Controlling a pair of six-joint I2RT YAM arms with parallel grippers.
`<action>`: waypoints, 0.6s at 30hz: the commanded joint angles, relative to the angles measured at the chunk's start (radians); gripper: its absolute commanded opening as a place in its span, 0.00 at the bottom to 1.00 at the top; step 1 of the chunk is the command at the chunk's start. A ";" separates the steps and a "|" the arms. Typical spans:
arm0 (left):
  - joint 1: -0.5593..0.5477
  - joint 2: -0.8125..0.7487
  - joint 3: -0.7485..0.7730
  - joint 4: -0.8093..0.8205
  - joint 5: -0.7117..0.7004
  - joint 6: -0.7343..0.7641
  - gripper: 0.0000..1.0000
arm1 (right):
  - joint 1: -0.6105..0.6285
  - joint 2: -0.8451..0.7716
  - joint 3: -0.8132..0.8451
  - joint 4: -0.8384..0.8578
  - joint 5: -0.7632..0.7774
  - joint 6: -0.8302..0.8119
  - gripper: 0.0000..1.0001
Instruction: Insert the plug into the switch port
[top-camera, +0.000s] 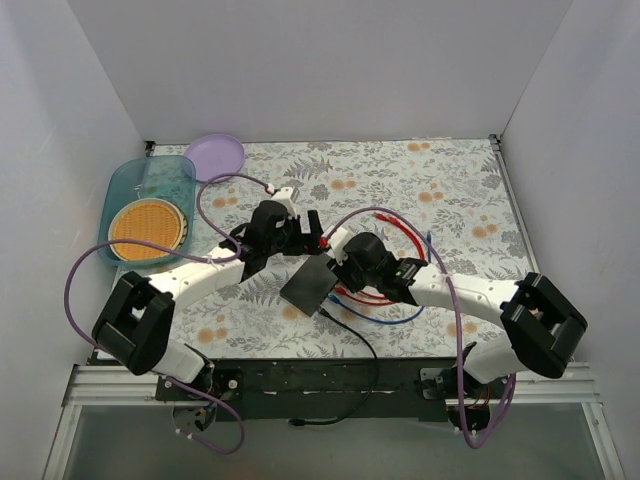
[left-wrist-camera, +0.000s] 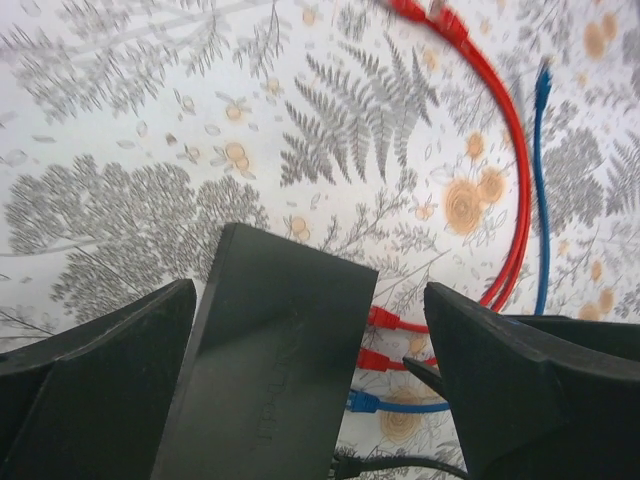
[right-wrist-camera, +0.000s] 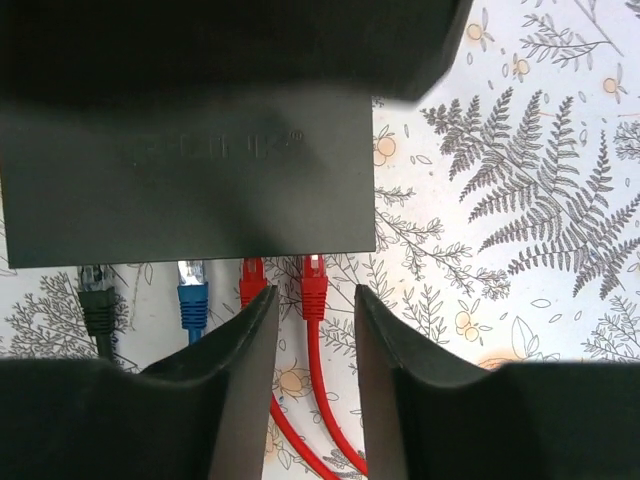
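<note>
at bench (top-camera: 450, 200) centre the switch (top-camera: 308, 285) sits below the open left claw (left-wrist-camera: 308, 300), right claw (right-wrist-camera: 315, 300) open astride the end red plug (right-wrist-camera: 314, 275) at its port row; looks seated, so next verify, retreat straight.

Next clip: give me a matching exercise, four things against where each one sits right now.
Things:
1 switch
2 purple plate
3 blue plug
4 orange disc

Places:
A in the teal basket
B between the dark green plug and the red plugs
C far left corner of the table
D below the open left gripper

Pairs: 1-D, 2-C, 3-B, 4-A
</note>
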 joint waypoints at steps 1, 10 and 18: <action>0.034 -0.094 0.084 -0.060 -0.042 0.044 0.98 | 0.002 -0.055 0.000 0.042 0.011 0.007 0.49; 0.039 -0.209 0.200 -0.160 -0.053 0.107 0.98 | 0.002 -0.216 0.054 0.050 0.059 0.035 0.71; 0.039 -0.373 0.167 -0.170 -0.039 0.098 0.98 | 0.002 -0.328 0.099 -0.019 0.097 0.081 0.81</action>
